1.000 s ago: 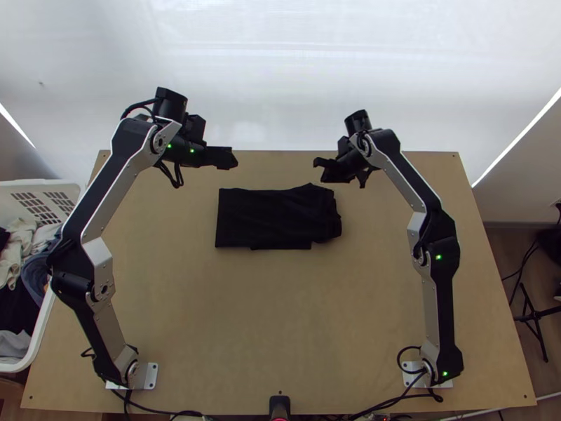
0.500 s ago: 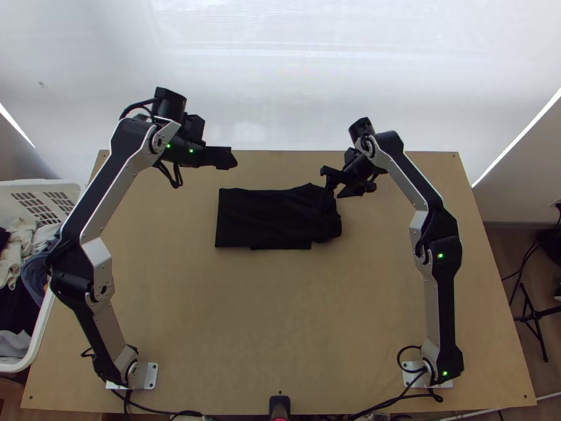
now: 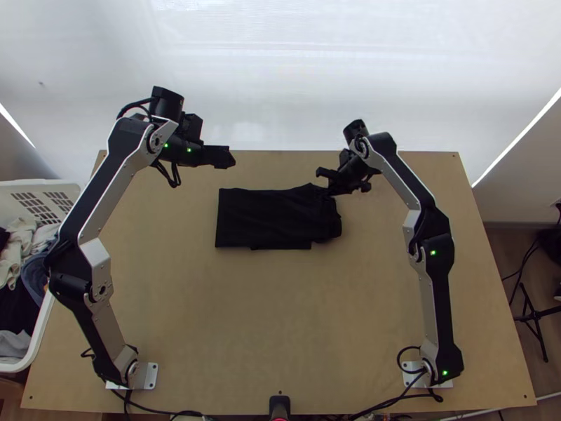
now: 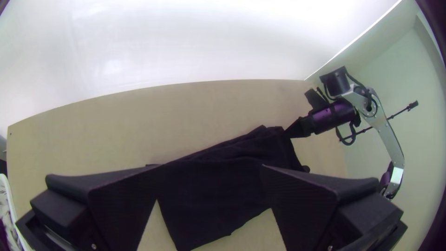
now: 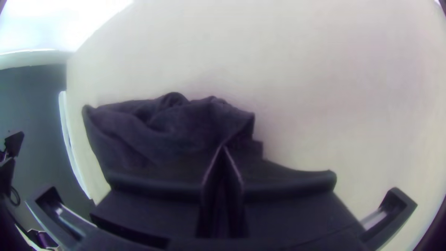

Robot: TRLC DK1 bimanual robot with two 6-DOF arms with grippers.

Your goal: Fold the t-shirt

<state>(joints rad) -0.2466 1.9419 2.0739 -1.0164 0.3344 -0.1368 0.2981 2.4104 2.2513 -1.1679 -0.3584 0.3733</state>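
So we've got a light wooden table [image 3: 280, 316] with a pale, bright backdrop [image 3: 294, 77] past its 12 o'clock edge. Off the edge around 9 o'clock sits a white laundry basket [image 3: 49, 185] with clothes [image 3: 34, 270] heaped in it, and out at 3 o'clock a black stand [image 3: 536, 316] is on a wood-look floor [image 3: 501, 245]. Small black device [image 3: 279, 405] at 6 o'clock too.

The black t-shirt [image 3: 270, 217] lies folded into a rough rectangle, a bit toward 12 from the table's middle, messier at its 3 o'clock end.

From the top we see our left gripper [image 3: 230, 158] up at the shirt's 11 o'clock, apart from it, and our right gripper [image 3: 331, 192] down at its 2 o'clock corner. The left wrist view gives us what the top one doesn't make clear: the left gripper [image 4: 210, 165] has its fingers spread wide with nothing between the tips. The right wrist view has the right gripper [image 5: 223, 146] with its tips together, pinching a bit of rumpled shirt, loose creases and all.
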